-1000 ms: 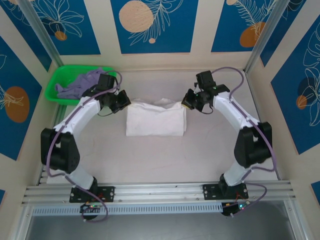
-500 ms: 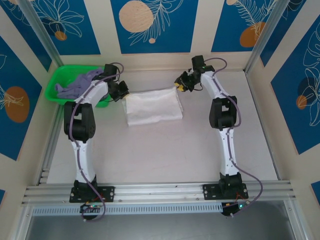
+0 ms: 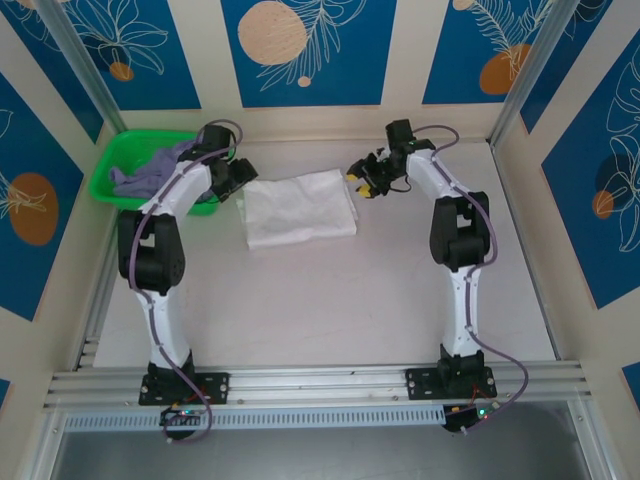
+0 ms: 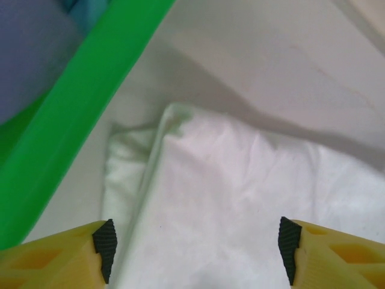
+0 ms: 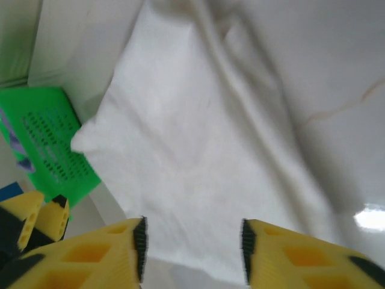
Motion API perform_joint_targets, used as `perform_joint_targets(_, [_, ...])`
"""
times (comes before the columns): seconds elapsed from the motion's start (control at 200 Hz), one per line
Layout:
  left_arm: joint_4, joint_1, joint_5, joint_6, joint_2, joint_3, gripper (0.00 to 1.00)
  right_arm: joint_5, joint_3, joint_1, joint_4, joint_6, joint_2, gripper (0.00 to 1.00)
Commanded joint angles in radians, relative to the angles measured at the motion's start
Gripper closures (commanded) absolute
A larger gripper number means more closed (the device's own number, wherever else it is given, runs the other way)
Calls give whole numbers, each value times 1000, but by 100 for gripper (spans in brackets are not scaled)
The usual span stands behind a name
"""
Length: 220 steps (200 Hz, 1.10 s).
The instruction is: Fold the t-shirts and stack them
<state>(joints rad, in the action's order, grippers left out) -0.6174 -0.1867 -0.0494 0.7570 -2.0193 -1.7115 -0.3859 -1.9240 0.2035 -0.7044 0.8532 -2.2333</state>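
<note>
Yellow fingers of left gripper (image 4: pixel 195 247) spread, empty, above white t-shirt (image 4: pixel 240 198) edge just beside green basket (image 4: pixel 78 114). Right gripper (image 5: pixel 192 247) half spread, empty, over edge farthest from basket. I see shirt folded flat, long axis running away from basket, slightly skewed. Since a second ago: both grips released, shirt nearer basket. Lavender t-shirt (image 3: pixel 150 172) inside basket.

This is a robot test cell in a lab. The pale counter (image 3: pixel 320 310) is boxed in by wall panels (image 3: pixel 300 50) printed with blue leaf patterns, held between aluminium posts (image 3: pixel 75 60). Along the counter's near edge runs a slotted aluminium rail (image 3: pixel 320 385), with the cabled left arm (image 3: pixel 150 260) and right arm (image 3: pixel 460 240) bolted to it.
</note>
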Motion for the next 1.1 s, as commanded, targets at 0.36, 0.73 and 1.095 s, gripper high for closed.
perform_joint_targets(0.36, [118,-227,18,-61,-15,246,55,-19,146,143,182,-14,-97,83])
perform_joint_targets(0.73, [348,-281,-88,-33,273,773,56,110,924,219,588,157,316,83])
perform_joint_targets(1.095, [272,-316,-68,18,764,1087,49,213,1302,307,661,122,710,67])
